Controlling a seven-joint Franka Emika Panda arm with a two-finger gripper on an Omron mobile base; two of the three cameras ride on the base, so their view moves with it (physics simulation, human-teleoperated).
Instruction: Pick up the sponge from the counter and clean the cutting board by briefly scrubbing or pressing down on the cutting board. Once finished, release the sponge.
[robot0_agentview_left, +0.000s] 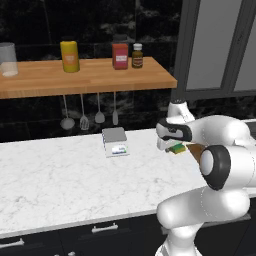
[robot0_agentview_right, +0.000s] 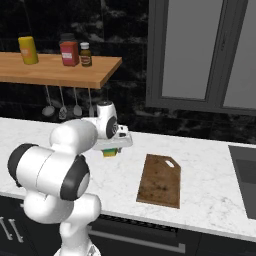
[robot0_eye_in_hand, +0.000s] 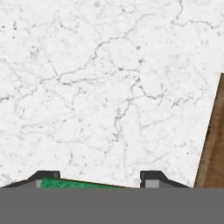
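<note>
Since the gripper (robot0_agentview_right: 112, 148) is clamped on the sponge (robot0_agentview_right: 111, 151), lifted above the counter (robot0_agentview_right: 210, 195) beside the cutting board (robot0_agentview_right: 160, 181), it looks light and squashy, best pinched across its sides

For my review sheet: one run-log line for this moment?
phase: carry | gripper: shut on sponge, above counter | cutting board: not yet reached

The counter (robot0_agentview_right: 210, 155) carries the cutting board (robot0_agentview_right: 160, 181), lying flat beside the gripper (robot0_agentview_right: 112, 150). A scale (robot0_agentview_left: 115, 141) sits farther off.
</note>
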